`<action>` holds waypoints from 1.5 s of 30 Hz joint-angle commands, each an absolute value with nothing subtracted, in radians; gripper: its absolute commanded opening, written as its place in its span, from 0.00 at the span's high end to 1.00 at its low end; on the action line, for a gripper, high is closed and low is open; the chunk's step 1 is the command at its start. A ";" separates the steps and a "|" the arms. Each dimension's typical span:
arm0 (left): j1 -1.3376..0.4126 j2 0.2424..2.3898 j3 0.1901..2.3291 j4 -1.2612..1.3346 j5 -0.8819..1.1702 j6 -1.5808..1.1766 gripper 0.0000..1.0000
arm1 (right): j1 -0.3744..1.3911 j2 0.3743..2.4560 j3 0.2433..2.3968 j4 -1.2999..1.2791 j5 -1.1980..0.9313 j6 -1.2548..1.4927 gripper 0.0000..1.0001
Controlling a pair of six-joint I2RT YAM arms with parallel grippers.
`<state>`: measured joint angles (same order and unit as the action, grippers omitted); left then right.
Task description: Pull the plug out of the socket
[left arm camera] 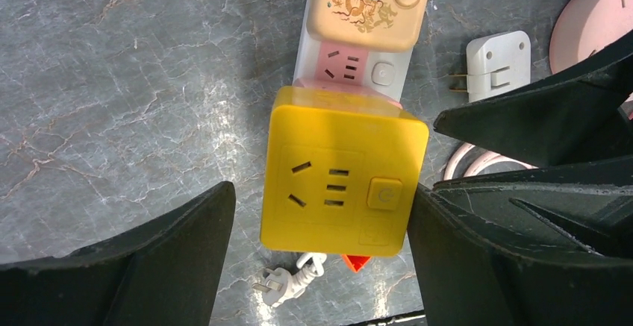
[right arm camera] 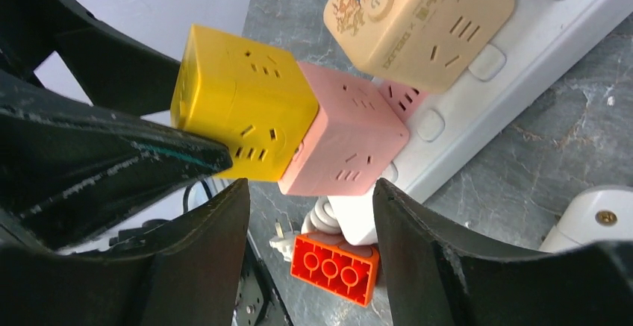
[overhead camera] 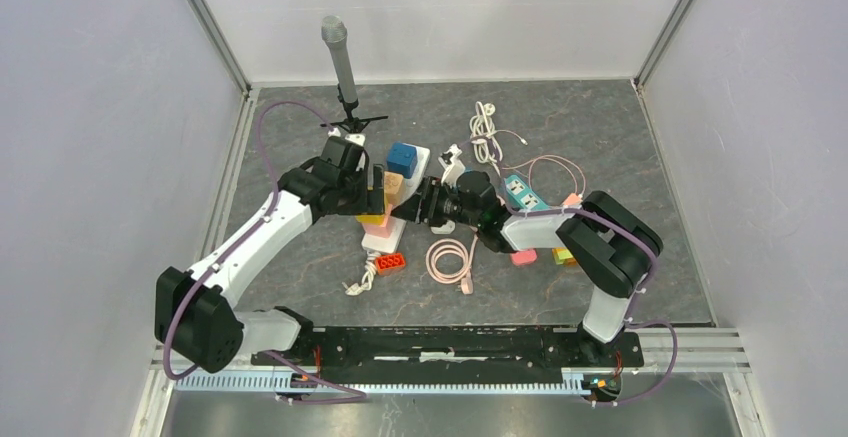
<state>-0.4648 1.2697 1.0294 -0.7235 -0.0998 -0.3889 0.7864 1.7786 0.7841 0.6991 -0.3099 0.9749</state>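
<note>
Yellow cube plug (left arm camera: 343, 180) sits mid-table at the 7 o'clock end of the white power strip (right arm camera: 515, 57), stacked on a pink cube (right arm camera: 347, 139) that is itself seated in the strip. In my right wrist feed the yellow cube is face to face with the pink one, at its 10 o'clock. A beige cube (right arm camera: 418, 24) with a dragon print occupies the next slot towards 1 o'clock, and in the top view a blue cube (overhead camera: 402, 159) follows it.

My left gripper (left arm camera: 321, 192) hangs over the yellow cube with its fingers spread. One finger stands apart from the cube's 9 o'clock side. The other finger looks pressed against the 3 o'clock side, though I cannot tell for sure that it touches. My right gripper (right arm camera: 312, 188) comes in from 3 o'clock in the top view, also with fingers spread and nothing between the pads. The pink cube's lower corner shows just beyond its fingertips.

A red toy brick (right arm camera: 336, 266) lies beside the strip's cord end, at 6 o'clock of the cubes. A loose white adapter (left arm camera: 496, 61) rests on the table at 3 o'clock of the strip, and a coiled pink cable (overhead camera: 450, 257) lies nearby. A microphone (overhead camera: 340, 57) stands on its stand at 12 o'clock
</note>
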 commanded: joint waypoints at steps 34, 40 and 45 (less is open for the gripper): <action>-0.495 1.303 1.075 -0.660 0.014 -0.472 0.38 | 0.804 1.795 0.800 0.754 -0.274 0.998 0.35; -0.495 1.304 1.084 -0.659 -0.032 -0.473 0.21 | 0.804 1.823 0.822 0.757 -0.289 1.002 0.36; -0.496 1.304 1.087 -0.659 -0.054 -0.473 0.15 | 0.803 1.854 0.853 0.696 -0.286 0.993 0.37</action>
<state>-0.4904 1.3148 1.0435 -0.6983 -0.0502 -0.4366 0.7986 1.8431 0.8078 0.6983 -0.2790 0.9970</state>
